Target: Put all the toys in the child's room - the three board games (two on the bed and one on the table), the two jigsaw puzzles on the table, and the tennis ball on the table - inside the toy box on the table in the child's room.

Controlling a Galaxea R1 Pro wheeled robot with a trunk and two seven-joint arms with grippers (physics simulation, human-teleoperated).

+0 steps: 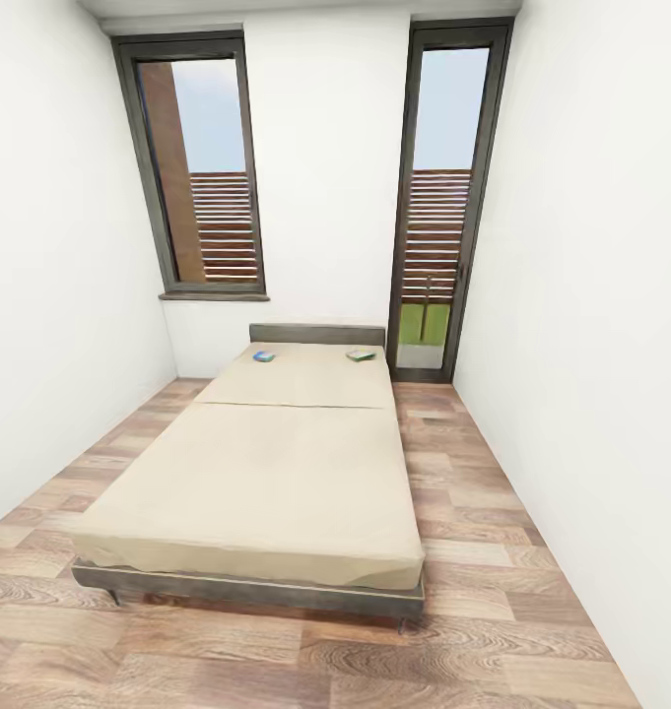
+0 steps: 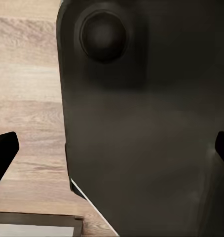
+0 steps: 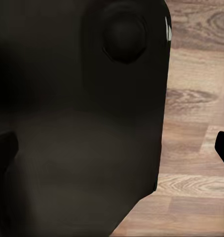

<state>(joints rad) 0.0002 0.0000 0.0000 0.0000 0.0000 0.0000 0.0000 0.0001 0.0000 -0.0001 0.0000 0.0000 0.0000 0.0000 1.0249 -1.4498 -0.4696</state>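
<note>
The bed (image 1: pixel 276 473) with its beige cover stretches away from me in the head view, its foot nearest. Two board games lie near the grey headboard (image 1: pixel 317 335): a blue one (image 1: pixel 264 356) on the left and a green-white one (image 1: pixel 361 354) on the right. The table, the toy box, the jigsaw puzzles and the tennis ball are out of view. My left gripper (image 2: pixel 112 150) and right gripper (image 3: pixel 112 148) hang beside my dark body over the wood floor. Each has its fingertips wide apart at the frame's edges, with nothing between them.
White walls close in on both sides of the narrow room. Strips of wood-plank floor (image 1: pixel 483 512) run along each side of the bed, wider on the right. A tall window (image 1: pixel 202 167) and a glass door (image 1: pixel 438 207) stand in the far wall.
</note>
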